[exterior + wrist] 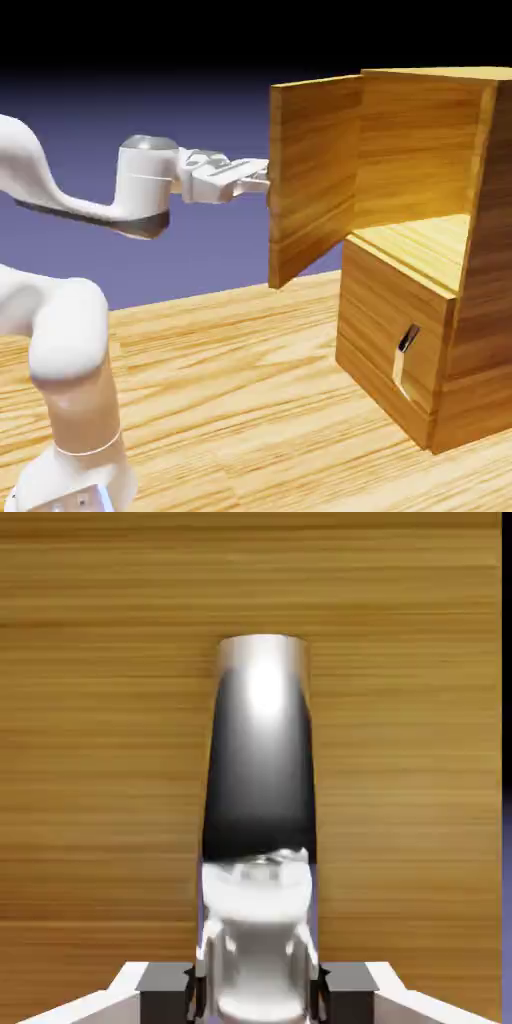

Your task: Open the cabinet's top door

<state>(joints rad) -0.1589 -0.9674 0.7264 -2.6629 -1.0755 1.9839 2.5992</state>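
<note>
The cabinet [470, 250] of golden-brown wood stands at the exterior view's right. Its top door [312, 180] is swung far out to the left, so the upper compartment shows open behind it. My gripper [262, 180] reaches level from the left and meets the door's outer face at its free edge. The handle is hidden there by the door. In the hand view the door's wood [100, 712] fills the picture. The silver-and-black handle [260, 762] runs up from between my fingertips, with the gripper [258, 992] shut on its near end.
The lower door [385, 330] is closed, and its short metal handle [405, 350] sticks out toward the table. The wooden table [230, 380] stretches in front of the cabinet. My arm's base [70, 440] stands at the lower left.
</note>
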